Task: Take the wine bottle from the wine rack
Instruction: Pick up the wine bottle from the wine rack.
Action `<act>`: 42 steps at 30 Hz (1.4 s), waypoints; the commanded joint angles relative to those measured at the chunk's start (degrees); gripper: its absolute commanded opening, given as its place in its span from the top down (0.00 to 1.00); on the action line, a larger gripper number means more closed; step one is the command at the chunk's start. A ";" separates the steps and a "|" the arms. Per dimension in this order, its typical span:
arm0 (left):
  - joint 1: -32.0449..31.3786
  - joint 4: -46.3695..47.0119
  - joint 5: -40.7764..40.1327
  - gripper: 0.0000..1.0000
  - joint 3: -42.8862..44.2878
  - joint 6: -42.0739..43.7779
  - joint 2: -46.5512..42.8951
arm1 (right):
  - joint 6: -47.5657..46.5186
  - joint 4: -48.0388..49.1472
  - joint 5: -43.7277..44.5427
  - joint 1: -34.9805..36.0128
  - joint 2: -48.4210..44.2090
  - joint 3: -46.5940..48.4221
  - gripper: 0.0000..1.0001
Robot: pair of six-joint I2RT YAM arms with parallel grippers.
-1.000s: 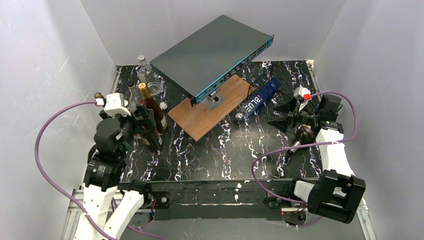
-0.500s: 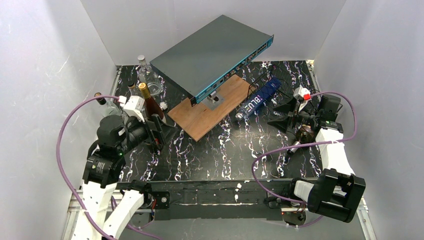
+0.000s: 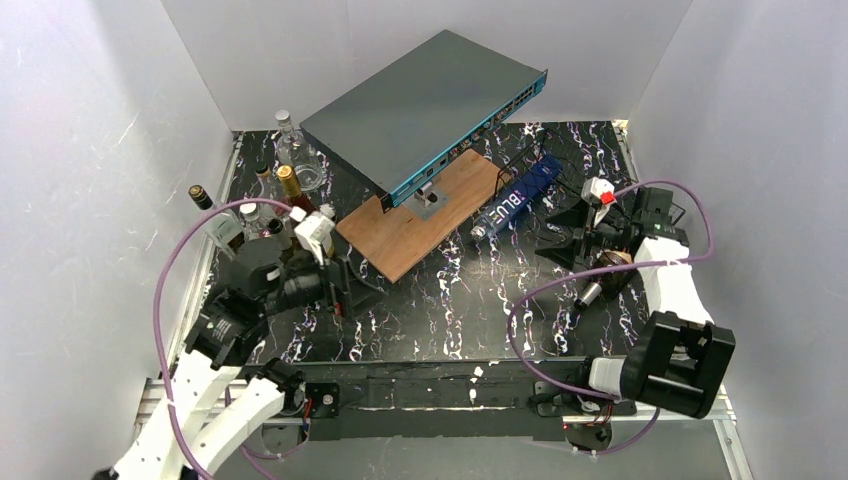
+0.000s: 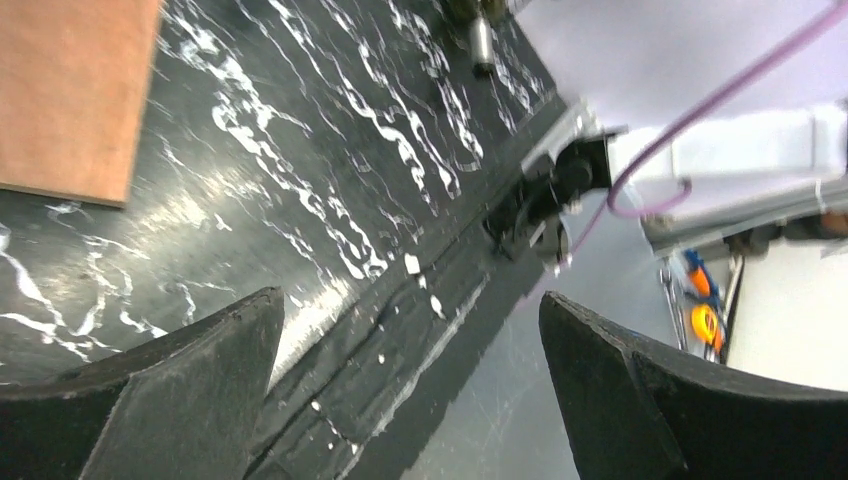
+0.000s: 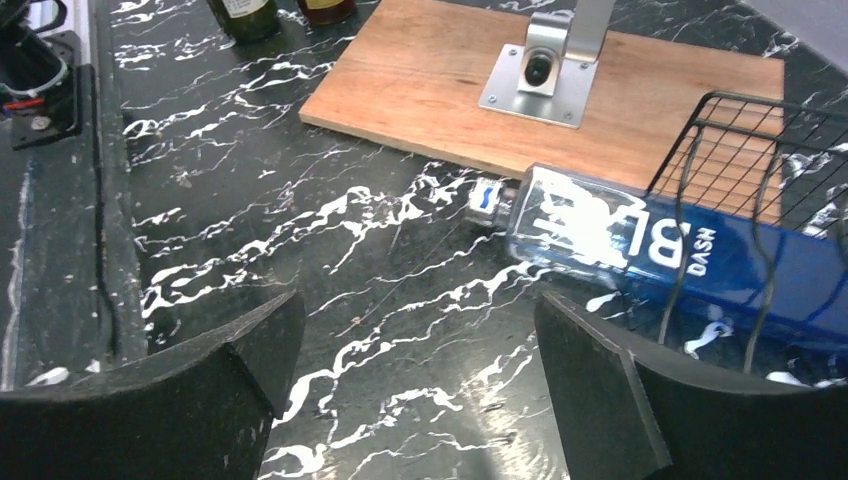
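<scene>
A blue wine bottle (image 3: 515, 203) with white lettering lies on its side in the black wire wine rack (image 3: 548, 172), neck toward the front left, just right of the wooden board. In the right wrist view the bottle (image 5: 660, 245) lies in the wire rack (image 5: 765, 150), its cap beyond the wire. My right gripper (image 3: 553, 235) is open and empty, just to the near right of the bottle, well above the table (image 5: 420, 330). My left gripper (image 3: 352, 290) is open and empty over the table's left middle, far from the bottle (image 4: 410, 320).
A grey network switch (image 3: 430, 100) stands tilted on a brown wooden board (image 3: 415, 220) with a metal bracket (image 5: 550, 65). Several upright bottles (image 3: 290, 190) stand at the back left. Another bottle (image 3: 590, 290) lies beside the right arm. White walls enclose the table.
My left arm has swung away from the upright bottles at the left, right and back toward the table's front edge. My right gripper has hardly moved.
</scene>
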 commanded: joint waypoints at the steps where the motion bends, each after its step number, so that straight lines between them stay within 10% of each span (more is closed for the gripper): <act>1: -12.42 5.74 -9.02 0.02 -2.93 -0.70 2.91 | -26.87 -25.43 1.07 1.20 4.30 10.28 0.05; 12: -30.51 27.12 -26.50 0.02 -19.21 1.08 7.86 | -70.49 -53.63 23.41 16.45 19.61 27.55 0.02; 20: -33.27 33.73 -35.35 0.02 -28.47 2.73 4.56 | -60.13 -33.26 36.02 25.55 22.37 30.30 0.02; 42: -33.47 33.99 -37.01 0.02 -31.47 2.64 2.01 | -64.17 -24.83 50.15 33.09 36.99 40.13 0.02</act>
